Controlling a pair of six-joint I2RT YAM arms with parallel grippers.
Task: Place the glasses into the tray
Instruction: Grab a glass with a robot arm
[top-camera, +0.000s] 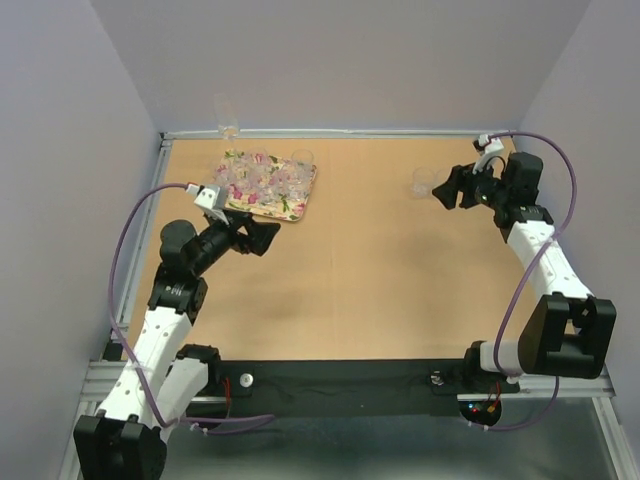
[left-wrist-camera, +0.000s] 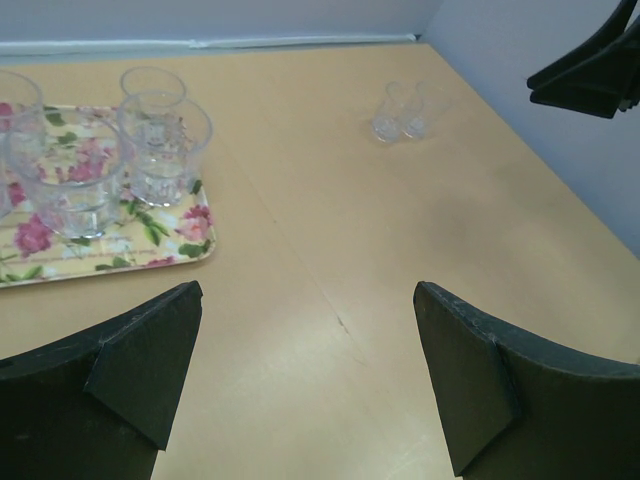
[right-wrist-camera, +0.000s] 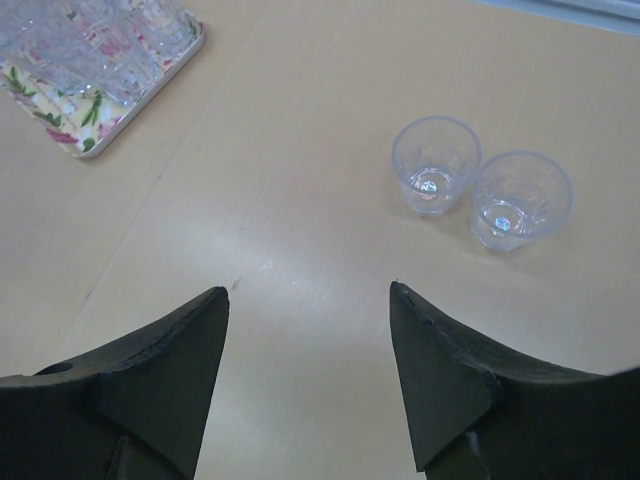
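Note:
The flowered tray (top-camera: 296, 207) lies at the back left of the table with several clear glasses (top-camera: 262, 178) standing in it. Two more small glasses (top-camera: 422, 182) stand side by side on the bare wood at the back right, seen from above in the right wrist view as one glass (right-wrist-camera: 435, 165) and its neighbour (right-wrist-camera: 520, 200). My right gripper (top-camera: 445, 186) hovers just right of that pair, open and empty (right-wrist-camera: 308, 288). My left gripper (top-camera: 262, 235) is off the tray's near right corner, open wide with nothing between its fingers (left-wrist-camera: 308, 290). The tray's corner (left-wrist-camera: 190, 250) shows behind and slightly right of it.
A tall clear glass shape (top-camera: 228, 118) stands at the back wall behind the tray. Grey walls close the table at the back and both sides. The right gripper's dark fingers (left-wrist-camera: 590, 65) show at the upper right of the left wrist view.

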